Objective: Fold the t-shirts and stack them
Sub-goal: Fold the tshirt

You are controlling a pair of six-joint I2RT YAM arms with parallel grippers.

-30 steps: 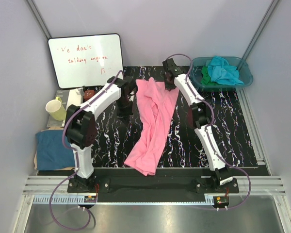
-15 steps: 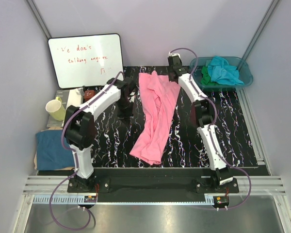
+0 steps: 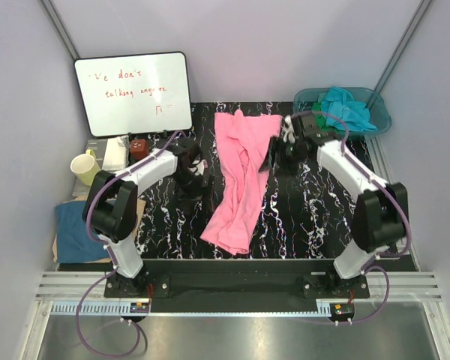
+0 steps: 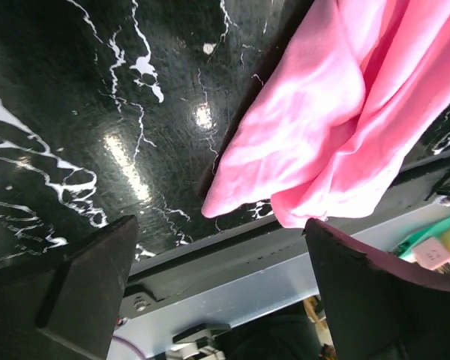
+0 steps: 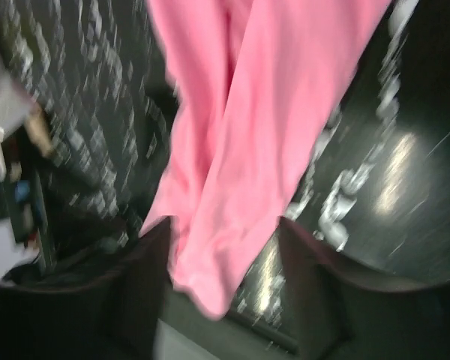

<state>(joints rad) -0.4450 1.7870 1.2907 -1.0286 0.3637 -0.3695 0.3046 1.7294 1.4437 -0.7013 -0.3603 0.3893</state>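
My left hand (image 4: 219, 229) is spread wide and has nothing in it. It hangs just left of the pink shirt (image 3: 240, 176), over the black surface (image 3: 322, 217). My right hand (image 5: 223, 225) is a little over half open and holds nothing. It hangs at the right side of the pink shirt, near its top end. That view is blurry.

The pink shirt lies in one long strip with soft folds running down it. Its top end is wide and flat. Its bottom end is thinner and crumpled, and it reaches the near edge of the surface. There is bare room on both sides of the pink shirt, more on the right.

Right of the pink shirt's top end sits a teal basin (image 3: 381, 120). A turquoise shirt (image 3: 345, 109) and a green shirt (image 3: 317, 118) lie in it. Far left of the pink shirt, off the surface, lies a dark blue shirt (image 3: 79, 229), with a yellow cup (image 3: 86, 169) and a white board (image 3: 133, 91) beyond it.
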